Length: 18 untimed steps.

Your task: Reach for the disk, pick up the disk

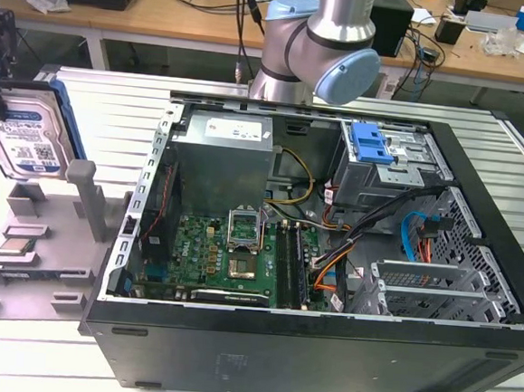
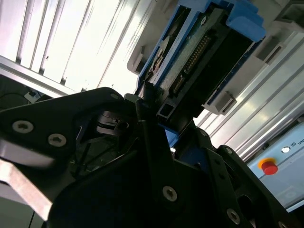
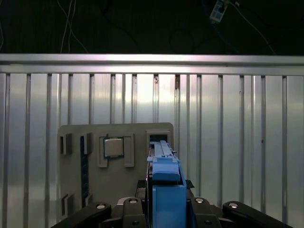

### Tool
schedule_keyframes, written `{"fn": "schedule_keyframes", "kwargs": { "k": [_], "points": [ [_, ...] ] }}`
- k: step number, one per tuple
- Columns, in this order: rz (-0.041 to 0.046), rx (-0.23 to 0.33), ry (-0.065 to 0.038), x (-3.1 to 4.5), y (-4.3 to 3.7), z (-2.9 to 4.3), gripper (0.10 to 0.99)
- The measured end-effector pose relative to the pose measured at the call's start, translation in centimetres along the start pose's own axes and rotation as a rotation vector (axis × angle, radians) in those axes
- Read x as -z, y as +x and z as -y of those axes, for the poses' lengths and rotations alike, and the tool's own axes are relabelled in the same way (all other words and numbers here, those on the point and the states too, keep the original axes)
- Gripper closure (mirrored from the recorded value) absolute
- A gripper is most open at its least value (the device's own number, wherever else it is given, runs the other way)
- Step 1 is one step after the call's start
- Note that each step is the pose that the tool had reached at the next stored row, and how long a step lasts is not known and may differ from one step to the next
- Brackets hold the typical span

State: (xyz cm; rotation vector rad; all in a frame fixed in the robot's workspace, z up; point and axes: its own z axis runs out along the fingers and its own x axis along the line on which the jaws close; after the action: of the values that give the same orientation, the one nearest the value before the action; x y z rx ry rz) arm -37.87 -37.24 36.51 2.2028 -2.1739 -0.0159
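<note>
Exterior view shows the disk [image 1: 26,137] upright at its left, held clear above the grey fixture [image 1: 39,260]; in the first wrist view the gripper [image 3: 165,205] is clamped on its sides

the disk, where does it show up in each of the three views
Exterior view: the disk stands upright at the exterior view's far left, above the gray fixture.
First wrist view: the disk is seen edge-on, blue bracket toward the camera, in front of the gray fixture.
Second wrist view: the disk shows its connector end.
Shared landmark: the ribbed metal table behind it.
</note>
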Motion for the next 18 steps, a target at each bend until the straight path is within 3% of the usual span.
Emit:
{"fn": "schedule_keyframes", "kwargs": {
  "k": [18],
  "points": [
    [0.0000,0.000,0.000,2.12,0.06,-0.02,0.722]
  ]
}}
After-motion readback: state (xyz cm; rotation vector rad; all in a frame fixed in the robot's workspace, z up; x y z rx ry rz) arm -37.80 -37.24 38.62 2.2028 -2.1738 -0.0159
